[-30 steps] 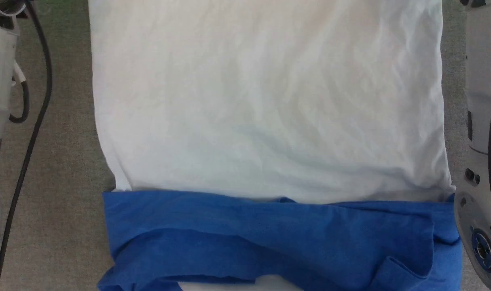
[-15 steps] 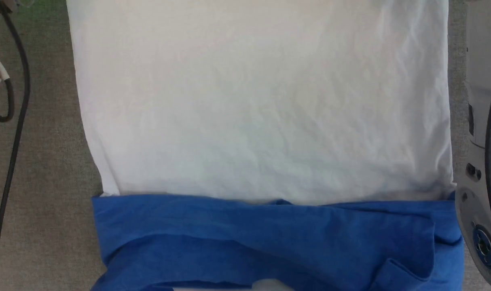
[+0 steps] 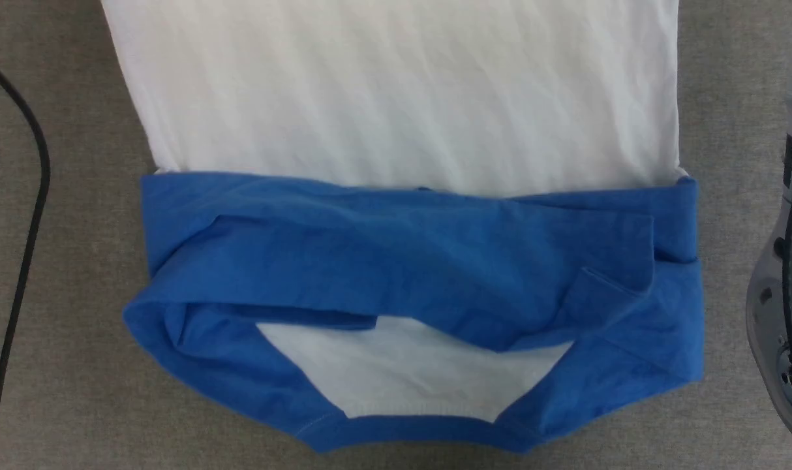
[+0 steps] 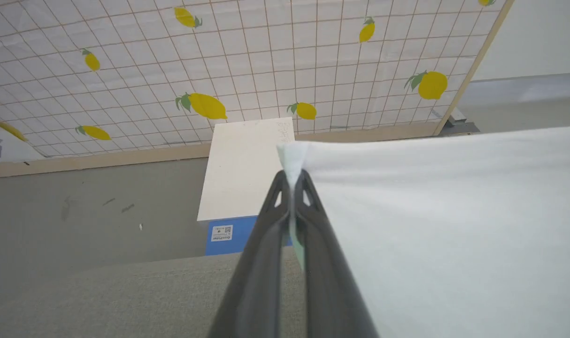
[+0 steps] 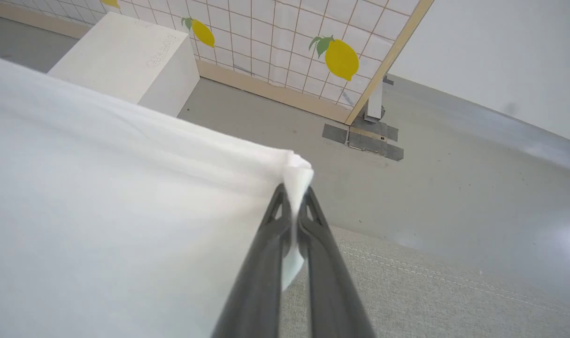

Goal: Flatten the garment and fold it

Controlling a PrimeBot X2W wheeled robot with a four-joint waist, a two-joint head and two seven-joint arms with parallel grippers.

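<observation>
The garment (image 3: 396, 98) lies on the grey table, its white body stretching up the head view. Its blue sleeves (image 3: 402, 261) are folded across the near end, leaving the blue neckband (image 3: 409, 434) uncovered. In the left wrist view my left gripper (image 4: 293, 176) is shut on a white corner of the garment (image 4: 292, 157), which hangs lifted off the table. My right gripper (image 5: 294, 190) pinches the other white corner (image 5: 296, 171) the same way. The white cloth (image 5: 102, 197) is pulled taut between the two corners.
A grey cloth-covered table (image 3: 83, 326) carries the garment. A black cable (image 3: 24, 261) runs down the left side and my right arm's pale housing (image 3: 784, 313) stands at the right edge. Beyond the table stand a white box (image 4: 247, 164) and a lemon-patterned screen (image 4: 247, 61).
My left gripper has shut on the garment's corner. The head view has shifted, so the blue sleeves now sit higher and the neckband shows. The white body looks smoother and tauter.
</observation>
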